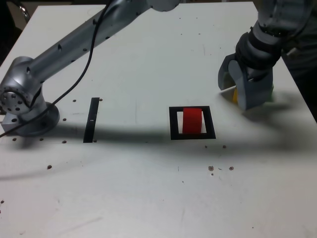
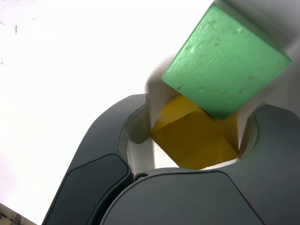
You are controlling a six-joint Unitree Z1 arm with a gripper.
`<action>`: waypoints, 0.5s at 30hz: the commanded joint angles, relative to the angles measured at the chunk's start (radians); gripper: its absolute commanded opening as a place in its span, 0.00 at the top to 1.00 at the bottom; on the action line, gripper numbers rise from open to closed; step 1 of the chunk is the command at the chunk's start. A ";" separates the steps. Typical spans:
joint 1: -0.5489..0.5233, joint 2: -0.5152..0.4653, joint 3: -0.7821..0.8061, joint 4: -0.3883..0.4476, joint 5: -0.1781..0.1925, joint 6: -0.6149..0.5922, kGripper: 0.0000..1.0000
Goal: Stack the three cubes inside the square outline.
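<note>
The silver robot arm (image 1: 74,39) is reaching across the white table (image 1: 148,198) to the exterior view's right. Its grey gripper (image 1: 242,87) is sitting down over the small yellow block (image 2: 194,136), with one finger (image 2: 136,126) on each side of it. The fingers are partly closed around the block, but whether they are squeezing it cannot be told. The small green block (image 2: 225,65) is lying just beside the yellow one. The small red block (image 1: 192,120) is sitting inside the black square outline (image 1: 192,136). A straight black strip (image 1: 91,120) is lying well apart.
</note>
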 commanded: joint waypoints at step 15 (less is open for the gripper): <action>-0.003 -0.001 0.006 0.016 -0.002 -0.002 0.70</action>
